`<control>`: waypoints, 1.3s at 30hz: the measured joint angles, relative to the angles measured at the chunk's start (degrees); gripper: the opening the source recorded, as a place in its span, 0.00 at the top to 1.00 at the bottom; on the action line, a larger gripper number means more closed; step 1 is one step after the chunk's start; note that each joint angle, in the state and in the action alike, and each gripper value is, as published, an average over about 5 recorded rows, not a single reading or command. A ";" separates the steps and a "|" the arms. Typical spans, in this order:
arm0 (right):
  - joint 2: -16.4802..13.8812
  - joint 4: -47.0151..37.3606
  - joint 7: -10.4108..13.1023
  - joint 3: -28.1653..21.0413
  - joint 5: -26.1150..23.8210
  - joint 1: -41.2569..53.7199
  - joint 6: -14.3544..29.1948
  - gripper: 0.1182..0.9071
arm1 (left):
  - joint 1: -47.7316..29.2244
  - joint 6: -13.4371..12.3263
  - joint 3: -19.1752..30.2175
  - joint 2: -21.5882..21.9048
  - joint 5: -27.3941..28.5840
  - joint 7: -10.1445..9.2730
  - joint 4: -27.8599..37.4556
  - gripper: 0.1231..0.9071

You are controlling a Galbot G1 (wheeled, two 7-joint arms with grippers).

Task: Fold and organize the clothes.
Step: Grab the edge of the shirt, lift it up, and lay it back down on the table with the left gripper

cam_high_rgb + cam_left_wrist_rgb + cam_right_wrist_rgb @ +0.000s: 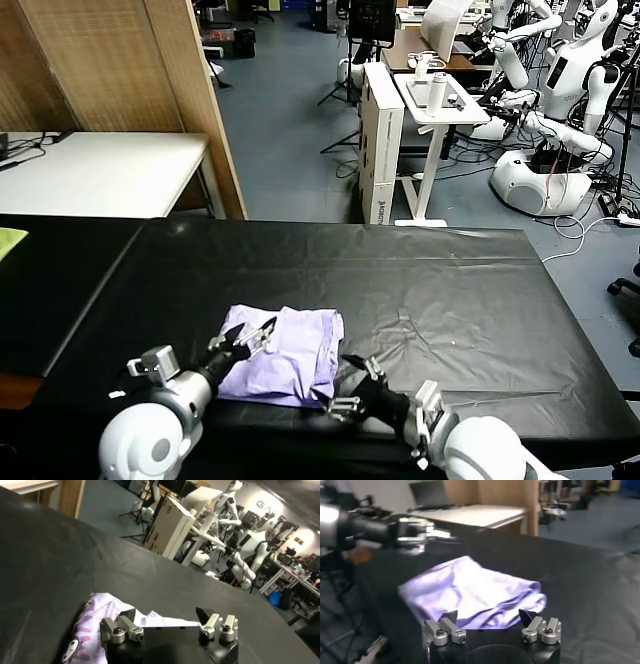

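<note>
The pale lavender T-shirt [283,355] lies folded into a rumpled, compact bundle near the front edge of the black table [450,290], a bit of purple-and-white print showing at its left edge. The left gripper [247,341] hovers over the shirt's left side, jaws spread wide and holding nothing. The right gripper [352,385] sits just off the near-right corner, equally wide open and empty.
</note>
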 joint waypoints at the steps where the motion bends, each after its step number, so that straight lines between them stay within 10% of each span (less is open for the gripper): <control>1: -0.08 -0.07 -0.20 -0.43 -0.95 0.00 0.24 0.00 | 0.06 -0.01 0.01 -0.05 0.07 0.04 0.01 0.00; 7: 0.12 -1.21 -0.54 -2.96 -5.35 0.13 1.42 0.09 | 0.31 -0.12 0.01 -0.19 0.33 0.21 0.06 0.00; 17: 0.37 -2.09 -0.35 -4.93 -6.80 0.19 1.77 0.84 | 0.66 -0.39 -0.26 -0.28 0.77 0.51 0.17 0.00; 21: -0.27 -1.52 -0.07 -4.10 -6.73 -0.53 1.74 0.97 | 0.51 -0.42 -0.36 -0.20 0.77 0.51 0.18 0.00; 32: -1.31 -1.21 1.05 -0.67 -6.56 -3.95 0.97 0.91 | -0.14 -0.91 -0.36 -0.24 1.41 0.67 0.97 0.00; 39: -1.51 1.33 2.79 3.52 -2.82 -7.10 1.52 0.41 | -0.25 -3.08 -0.59 0.20 5.33 3.08 2.09 0.00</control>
